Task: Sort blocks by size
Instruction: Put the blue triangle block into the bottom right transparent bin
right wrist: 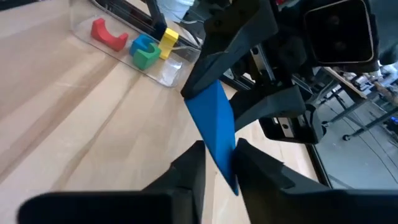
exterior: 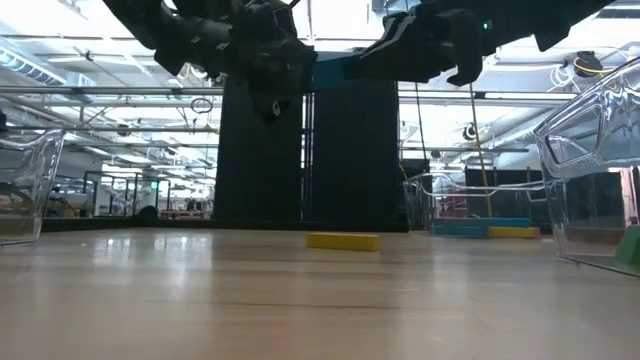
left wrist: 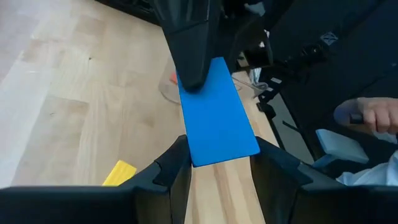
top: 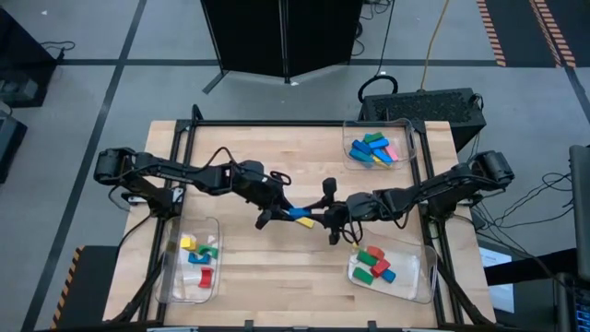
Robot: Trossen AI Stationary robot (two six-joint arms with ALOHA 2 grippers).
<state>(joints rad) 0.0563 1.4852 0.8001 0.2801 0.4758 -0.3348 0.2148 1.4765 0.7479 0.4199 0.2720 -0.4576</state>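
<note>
Blue is what I see held over the middle of the table: a long blue block [top: 300,214] hangs in the air with both grippers around it at once. My left gripper [left wrist: 217,163] has its two fingers clamped on one end, and my right gripper [right wrist: 219,167] has its fingers closing around the other end. From the low view the block [exterior: 335,70] sits well above the wooden table [top: 277,157], spanning the gap between the two arms.

On the tabletop just beside that spot lies a single yellow block [top: 306,222], flat and on its own. A clear tray [top: 407,136] at the far right corner carries blue, green, pink and yellow blocks. Another tray [top: 426,277] at the near right has red, green and blue ones. A third tray [top: 175,277] at the near left holds yellow, green, blue and red pieces.
</note>
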